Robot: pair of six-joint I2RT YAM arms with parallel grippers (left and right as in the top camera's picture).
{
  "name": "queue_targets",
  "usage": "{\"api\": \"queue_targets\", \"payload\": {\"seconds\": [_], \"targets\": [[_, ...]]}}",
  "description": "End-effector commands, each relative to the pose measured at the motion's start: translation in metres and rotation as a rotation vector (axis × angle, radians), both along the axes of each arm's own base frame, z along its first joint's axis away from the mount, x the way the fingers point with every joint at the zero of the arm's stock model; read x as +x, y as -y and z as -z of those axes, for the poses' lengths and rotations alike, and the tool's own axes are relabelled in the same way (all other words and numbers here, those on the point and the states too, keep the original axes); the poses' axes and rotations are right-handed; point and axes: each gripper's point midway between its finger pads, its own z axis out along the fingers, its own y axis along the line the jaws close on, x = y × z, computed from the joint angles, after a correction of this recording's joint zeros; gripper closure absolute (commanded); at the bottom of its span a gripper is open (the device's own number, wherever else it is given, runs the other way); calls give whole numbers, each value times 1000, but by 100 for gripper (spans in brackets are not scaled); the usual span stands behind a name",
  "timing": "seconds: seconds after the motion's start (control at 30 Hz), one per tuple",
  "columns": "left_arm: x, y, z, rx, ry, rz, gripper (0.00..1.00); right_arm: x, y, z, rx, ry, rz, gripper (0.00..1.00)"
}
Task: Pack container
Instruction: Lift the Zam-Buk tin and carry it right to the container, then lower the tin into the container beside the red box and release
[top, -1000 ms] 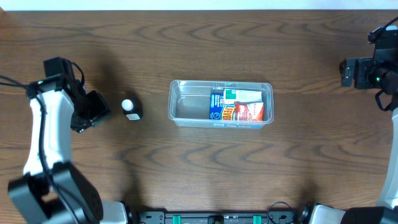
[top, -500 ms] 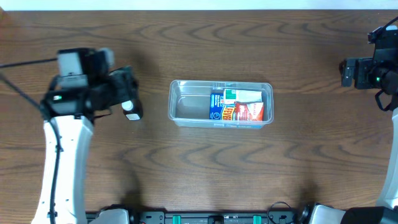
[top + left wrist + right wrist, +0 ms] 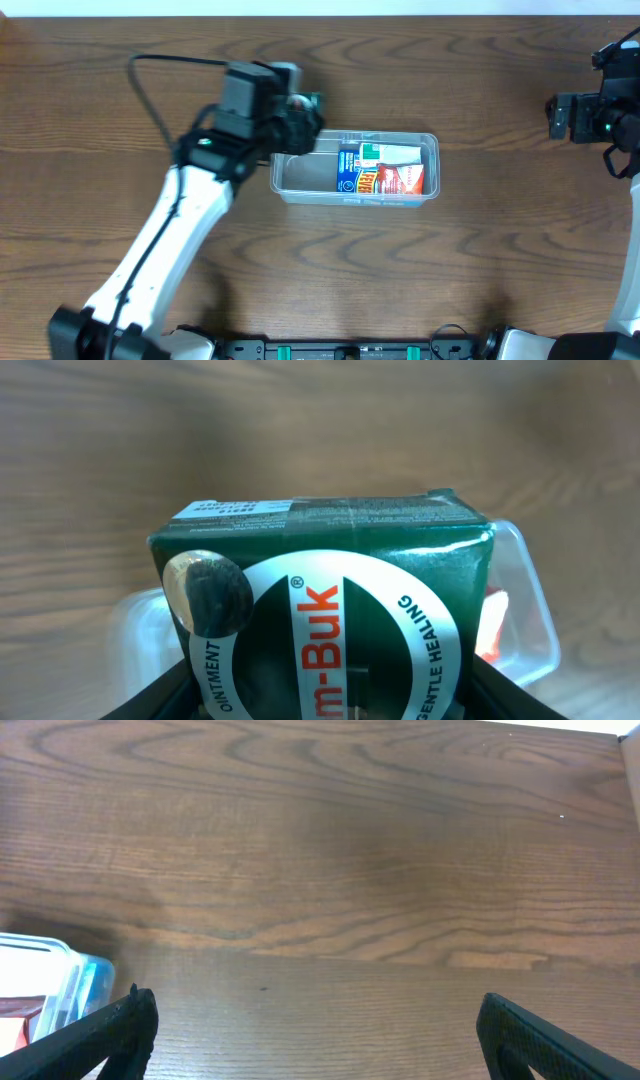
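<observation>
**Clear container (image 3: 303, 176) at mid-table (image 3: 480, 270), long axis running left to right, left arm nearer.**
I am seeing printed packets (image 3: 388, 172) filling its right half, the left half lying bare. My left gripper (image 3: 302, 132), clamped on a green ointment box (image 3: 320, 600), is hanging over the container's far left corner, the bare half lying just beside it. My right gripper (image 3: 320, 1045) is sitting well apart, fingers spread, holding nothing.
</observation>
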Motion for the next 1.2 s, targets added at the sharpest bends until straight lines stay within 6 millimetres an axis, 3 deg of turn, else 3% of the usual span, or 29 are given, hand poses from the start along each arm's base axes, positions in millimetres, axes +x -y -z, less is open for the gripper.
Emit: {"api": "queue_targets", "payload": {"seconds": [0.0, 0.23, 0.63, 0.93, 1.17], "targets": [[-3, 27, 15, -1, -42, 27, 57, 0, 4, -1, 12, 4, 19, 1], [-24, 65, 53, 9, -169, 64, 57, 0, 4, -1, 12, 4, 19, 1], [-48, 84, 91, 147, -226, 32, 57, 0, 4, -1, 12, 4, 19, 1], [-58, 83, 111, 196, -282, 42, 57, 0, 4, -1, 12, 4, 19, 1], [-61, 80, 113, 207, -296, 42, 56, 0, 4, -1, 12, 4, 19, 1]]}}
